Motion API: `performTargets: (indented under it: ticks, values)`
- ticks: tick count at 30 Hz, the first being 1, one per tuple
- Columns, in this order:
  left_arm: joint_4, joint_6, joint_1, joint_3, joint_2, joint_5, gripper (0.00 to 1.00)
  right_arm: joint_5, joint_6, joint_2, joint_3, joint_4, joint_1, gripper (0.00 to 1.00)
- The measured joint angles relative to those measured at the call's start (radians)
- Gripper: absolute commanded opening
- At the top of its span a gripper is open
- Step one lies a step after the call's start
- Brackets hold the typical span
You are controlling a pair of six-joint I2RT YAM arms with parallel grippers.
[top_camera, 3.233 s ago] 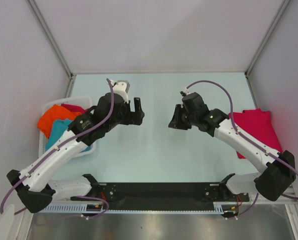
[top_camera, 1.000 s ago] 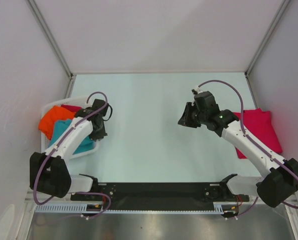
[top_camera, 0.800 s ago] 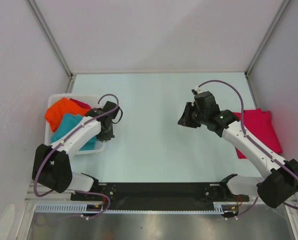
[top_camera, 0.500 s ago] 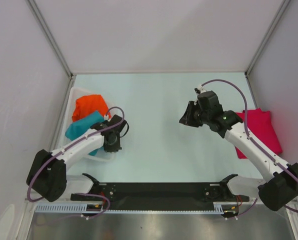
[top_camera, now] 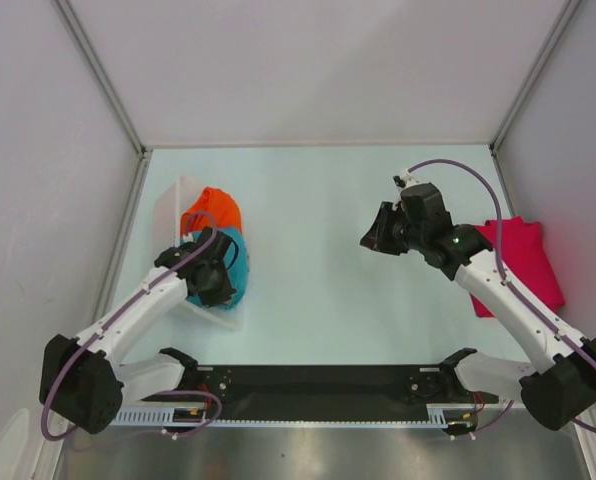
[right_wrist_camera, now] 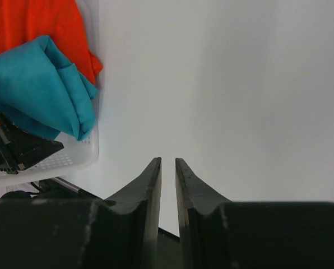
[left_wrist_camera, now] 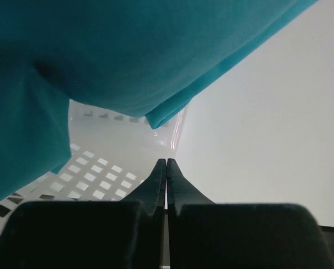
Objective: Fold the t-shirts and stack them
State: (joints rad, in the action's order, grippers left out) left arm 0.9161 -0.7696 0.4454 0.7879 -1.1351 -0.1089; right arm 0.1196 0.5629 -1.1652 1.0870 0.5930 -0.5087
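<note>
At table-left, teal t-shirt [top_camera: 236, 268] and orange t-shirt [top_camera: 214, 208] sit bunched in the white basket [top_camera: 176, 198], which looks tipped on its side; teal bulges out over the rim. Crimson t-shirt [top_camera: 523, 255] lies far right on the table [top_camera: 308, 300], partly under the right arm. Left gripper [left_wrist_camera: 166, 162] sits by the basket rim under overhanging teal cloth, fingers pressed together, its thin edge pinched btwn them. Right gripper [right_wrist_camera: 167, 162] hovers mid-table, jaws slightly apart, empty. Cloth prob. light, limp, non-slip: pinch a loose teal edge, not the bulk; orange may drag along.
</note>
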Motion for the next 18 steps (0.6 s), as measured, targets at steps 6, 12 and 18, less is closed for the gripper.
performTargets:
  ticks: [6, 12, 18]
  values:
    - [0.051, 0.010, -0.080, 0.022, 0.053, 0.000, 0.00, 0.002, 0.000, 0.018, -0.010, 0.001, 0.009, 0.22]
    - [0.084, 0.046, -0.277, 0.023, 0.138, 0.033, 0.00, 0.002, 0.000, 0.018, -0.010, 0.000, 0.010, 0.21]
    - [0.093, 0.058, -0.388, 0.022, 0.214, 0.089, 0.00, 0.003, 0.000, 0.017, -0.017, 0.000, 0.010, 0.22]
